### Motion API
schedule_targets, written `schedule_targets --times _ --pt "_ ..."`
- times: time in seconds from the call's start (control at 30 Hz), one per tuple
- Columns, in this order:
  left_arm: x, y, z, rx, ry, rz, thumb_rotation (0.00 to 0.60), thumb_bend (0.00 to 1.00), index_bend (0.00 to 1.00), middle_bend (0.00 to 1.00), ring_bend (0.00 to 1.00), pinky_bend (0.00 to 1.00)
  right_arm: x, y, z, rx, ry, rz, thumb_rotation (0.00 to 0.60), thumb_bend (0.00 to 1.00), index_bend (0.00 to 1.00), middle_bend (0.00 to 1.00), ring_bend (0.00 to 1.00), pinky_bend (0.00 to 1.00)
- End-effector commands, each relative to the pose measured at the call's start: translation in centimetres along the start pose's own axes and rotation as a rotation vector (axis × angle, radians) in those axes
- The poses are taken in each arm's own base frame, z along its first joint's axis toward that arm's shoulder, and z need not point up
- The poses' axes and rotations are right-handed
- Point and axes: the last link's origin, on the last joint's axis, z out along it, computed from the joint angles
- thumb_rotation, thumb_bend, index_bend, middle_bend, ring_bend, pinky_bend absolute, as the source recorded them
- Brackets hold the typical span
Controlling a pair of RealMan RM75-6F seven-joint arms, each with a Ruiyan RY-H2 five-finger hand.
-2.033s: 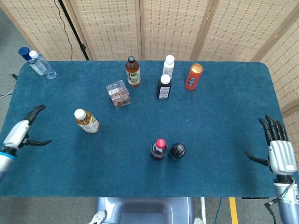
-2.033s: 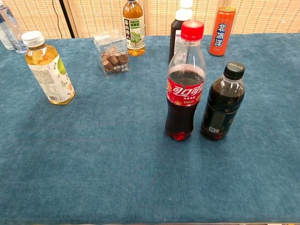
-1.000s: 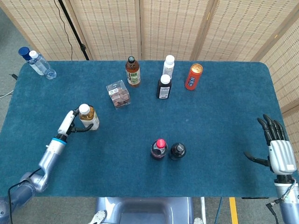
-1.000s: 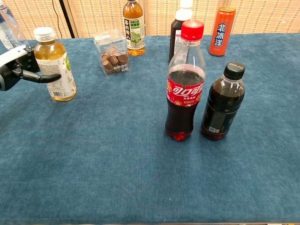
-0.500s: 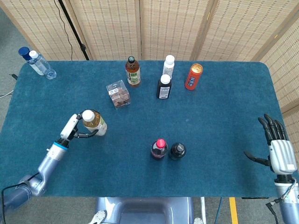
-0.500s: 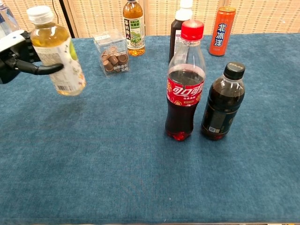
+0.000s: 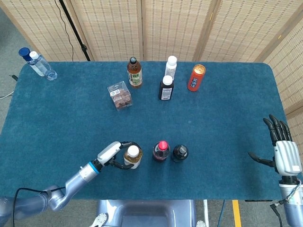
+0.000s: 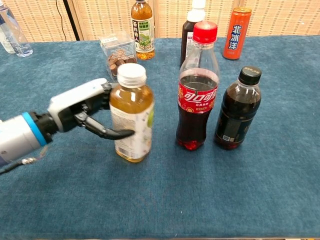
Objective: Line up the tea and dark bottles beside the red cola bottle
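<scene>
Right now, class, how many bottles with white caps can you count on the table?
4: the tea bottle held by the left hand, two at the far middle, a dark one and a pale one, and a clear bottle at the far-left corner.

The right hand [image 7: 283, 153] shows only in the head view with its forearm cut by the bottom edge, while in the chest view the white-capped bottle [image 8: 196, 9] and clear water bottle [image 8: 11, 31] are cropped at the frame edges

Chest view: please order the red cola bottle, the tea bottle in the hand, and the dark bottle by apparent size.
1. red cola bottle
2. tea bottle, held by the left hand
3. dark bottle

All three stand similarly near the camera.
</scene>
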Motion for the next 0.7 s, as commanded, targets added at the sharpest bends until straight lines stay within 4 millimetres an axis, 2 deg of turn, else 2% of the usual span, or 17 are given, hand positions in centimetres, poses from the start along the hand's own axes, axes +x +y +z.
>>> schedule_targets --times 0.03,0.3,0.7 --pt "-0.4 -0.2 0.5 -0.001 0.008 -0.002 0.600 0.58 0.51 0.45 0.43 0.53 0.0 0.0 0.0 0.000 0.001 -0.001 0.600 0.00 0.00 0.00 0.00 0.00" --pt "0.2 0.0 0.8 -0.046 0.069 0.010 0.600 0.57 0.51 0.46 0.43 0.53 0.0 0.0 0.0 -0.001 0.001 -0.001 0.600 0.00 0.00 0.00 0.00 0.00" --pt "-0.7 -0.1 2.6 -0.050 0.080 0.034 0.600 0.57 0.51 0.46 0.43 0.53 0.2 0.1 0.1 -0.003 0.003 0.002 0.600 0.00 0.00 0.00 0.00 0.00"
